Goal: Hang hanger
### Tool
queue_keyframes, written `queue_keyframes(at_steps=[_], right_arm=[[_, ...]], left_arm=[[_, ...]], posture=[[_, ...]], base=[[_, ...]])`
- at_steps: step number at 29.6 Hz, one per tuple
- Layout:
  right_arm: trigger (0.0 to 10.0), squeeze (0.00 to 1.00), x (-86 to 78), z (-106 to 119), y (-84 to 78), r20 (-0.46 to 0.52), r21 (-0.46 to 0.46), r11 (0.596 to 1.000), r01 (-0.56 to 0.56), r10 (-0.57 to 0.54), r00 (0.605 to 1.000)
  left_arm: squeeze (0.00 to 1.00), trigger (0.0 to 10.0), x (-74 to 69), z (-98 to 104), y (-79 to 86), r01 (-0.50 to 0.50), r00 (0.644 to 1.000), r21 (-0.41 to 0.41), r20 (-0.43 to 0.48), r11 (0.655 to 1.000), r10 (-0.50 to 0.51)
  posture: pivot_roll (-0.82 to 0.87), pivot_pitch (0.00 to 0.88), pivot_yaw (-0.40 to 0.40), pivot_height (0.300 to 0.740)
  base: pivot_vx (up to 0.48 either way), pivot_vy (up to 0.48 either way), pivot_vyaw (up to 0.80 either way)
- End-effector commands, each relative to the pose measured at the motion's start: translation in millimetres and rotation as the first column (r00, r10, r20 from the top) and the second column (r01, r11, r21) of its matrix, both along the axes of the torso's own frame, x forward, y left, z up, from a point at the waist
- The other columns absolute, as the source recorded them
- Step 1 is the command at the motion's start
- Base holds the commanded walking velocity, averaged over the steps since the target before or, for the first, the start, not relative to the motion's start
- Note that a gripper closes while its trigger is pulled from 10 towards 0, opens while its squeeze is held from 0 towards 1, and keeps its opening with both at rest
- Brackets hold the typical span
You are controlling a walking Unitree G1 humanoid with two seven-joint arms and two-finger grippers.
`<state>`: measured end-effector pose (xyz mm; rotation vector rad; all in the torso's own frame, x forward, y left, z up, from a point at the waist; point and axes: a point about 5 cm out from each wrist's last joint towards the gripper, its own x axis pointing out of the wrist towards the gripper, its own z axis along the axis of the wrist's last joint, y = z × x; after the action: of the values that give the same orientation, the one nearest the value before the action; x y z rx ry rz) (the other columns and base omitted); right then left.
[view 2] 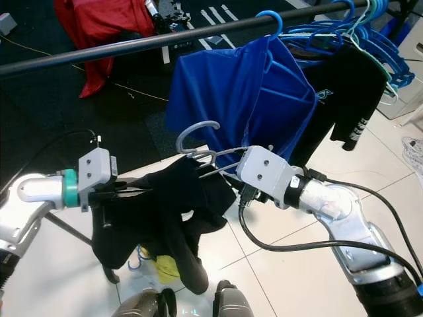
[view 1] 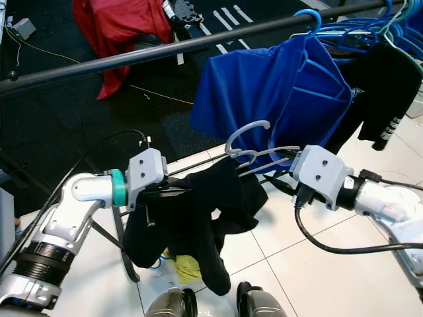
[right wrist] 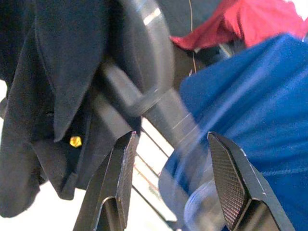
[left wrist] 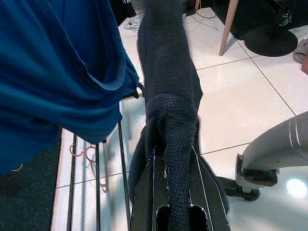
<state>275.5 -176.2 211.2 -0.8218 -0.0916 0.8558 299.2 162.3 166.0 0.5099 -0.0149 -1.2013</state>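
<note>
In the eye views the hanger (view 1: 254, 148), carrying a black garment (view 1: 198, 218), sat below the rail (view 1: 165, 51), held by the left gripper; the left wrist view showed the left gripper (left wrist: 178, 192) jaws clamped on garment fabric; the right wrist view showed the right gripper (right wrist: 173, 178) jaws spread wide, empty.

White glossy floor tiles (view 1: 344, 277) cover the near ground; a dark carpet (view 1: 59, 112) lies beyond; a red cloth (view 1: 119, 26) is heaped on it; a pale wooden leg (left wrist: 228, 24) stands on the tiles.
</note>
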Motion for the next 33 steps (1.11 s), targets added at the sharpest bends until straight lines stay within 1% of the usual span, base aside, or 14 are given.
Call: queue_keyframes(at_steps=[1, 2, 5, 8, 15, 16, 17, 18, 19, 20, 24, 28, 30, 33], right_arm=[[10.0, 0.00, -1.0, -6, 2.1, -0.013, -0.034, 0.999, -0.026, 0.026, 1.000], [10.0, 0.00, -0.6, -6, 2.7, -0.009, -0.038, 0.999, -0.027, 0.026, 1.000], [10.0, 0.00, -16.0, 21, 15.4, 0.012, -0.005, 0.995, -0.100, 0.100, 0.995], [10.0, 0.00, -21.3, 26, 16.9, 0.014, 0.011, 0.993, -0.114, 0.114, 0.993], [10.0, 0.00, -22.6, 19, 10.8, -0.030, 0.026, 0.994, -0.110, 0.110, 0.993], [10.0, 0.00, -23.3, 12, 9.6, -0.096, 0.076, 0.989, -0.124, 0.131, 0.987], [10.0, 0.00, -23.3, 12, 9.6, -0.096, 0.076, 0.989, -0.124, 0.131, 0.987], [10.0, 0.00, -24.0, 7, 9.8, -0.153, 0.128, 0.982, -0.142, 0.161, 0.975], [10.0, 0.00, -24.0, 7, 9.8, -0.153, 0.128, 0.982, -0.142, 0.161, 0.975], [10.0, 0.00, -25.7, 2, 9.6, -0.210, 0.171, 0.972, -0.159, 0.193, 0.958], [10.0, 0.00, -25.3, -3, 1.2, -0.275, 0.185, 0.972, -0.143, 0.191, 0.942], [10.0, 0.00, -19.4, 0, -8.0, -0.278, 0.197, 0.974, -0.111, 0.164, 0.947], [10.0, 0.00, -19.4, 0, -8.0, -0.278, 0.197, 0.974, -0.111, 0.164, 0.947], [10.0, 0.00, -9.5, 6, -7.1, -0.258, 0.208, 0.971, -0.119, 0.172, 0.951]], left_arm=[[0.00, 10.0, -3.1, 0, 1.0, 0.017, 1.000, 0.003, 0.007, 1.000, -0.017], [0.00, 10.0, -3.3, 0, 0.8, 0.016, 1.000, 0.003, 0.005, 1.000, -0.016], [0.00, 10.0, 0.0, -14, -3.1, -0.016, 1.000, 0.036, 0.006, 0.999, 0.015], [0.00, 10.0, 1.4, -16, -5.4, -0.025, 1.000, 0.025, -0.005, 0.999, 0.025], [0.00, 10.0, -0.5, -11, -6.5, 0.001, 1.000, 0.003, -0.016, 1.000, -0.001], [0.00, 10.0, -1.6, -6, -5.7, 0.017, 1.000, -0.008, -0.018, 1.000, -0.018], [0.00, 10.0, -1.6, -6, -5.7, 0.017, 1.000, -0.008, -0.018, 1.000, -0.018], [0.00, 10.0, -2.2, -1, -4.6, 0.028, 0.999, -0.013, -0.016, 1.000, -0.029], [0.00, 10.0, -2.2, -1, -4.6, 0.028, 0.999, -0.013, -0.016, 1.000, -0.029], [0.00, 10.0, -2.6, 2, -3.6, 0.033, 0.999, -0.017, -0.013, 0.999, -0.034], [0.00, 10.0, -3.3, 6, -2.2, 0.038, 0.999, -0.024, -0.008, 0.999, -0.039], [0.00, 10.0, -4.8, 8, -1.9, 0.050, 0.999, -0.029, -0.008, 0.998, -0.050], [0.00, 10.0, -4.8, 8, -1.9, 0.050, 0.999, -0.029, -0.008, 0.998, -0.050], [0.00, 10.0, -6.6, 13, -2.0, 0.069, 0.998, -0.036, -0.010, 0.997, -0.069]], posture=[[-0.12, 0.082, 0.085, 0.740], [-0.12, 0.082, 0.085, 0.740], [-0.13, 0.081, 0.087, 0.740], [-0.14, 0.081, 0.089, 0.740], [-0.14, 0.081, 0.090, 0.740], [-0.13, 0.081, 0.087, 0.740], [-0.13, 0.081, 0.087, 0.740], [-0.13, 0.080, 0.085, 0.740], [-0.13, 0.080, 0.085, 0.740], [-0.12, 0.081, 0.085, 0.740], [-0.12, 0.083, 0.087, 0.740], [-0.12, 0.085, 0.092, 0.740], [-0.12, 0.085, 0.092, 0.740], [-0.11, 0.083, 0.093, 0.740]], base=[[0.000, 0.000, 0.00], [0.000, 0.000, 0.00], [0.000, 0.000, 0.00], [0.000, 0.000, 0.00], [0.000, 0.000, 0.00], [0.000, 0.000, 0.00], [0.000, 0.000, 0.00], [0.000, 0.000, 0.00], [0.000, 0.000, 0.00], [0.000, 0.000, 0.00], [0.000, 0.000, 0.00], [0.000, 0.000, 0.00], [0.000, 0.000, 0.00], [0.000, 0.000, 0.00]])
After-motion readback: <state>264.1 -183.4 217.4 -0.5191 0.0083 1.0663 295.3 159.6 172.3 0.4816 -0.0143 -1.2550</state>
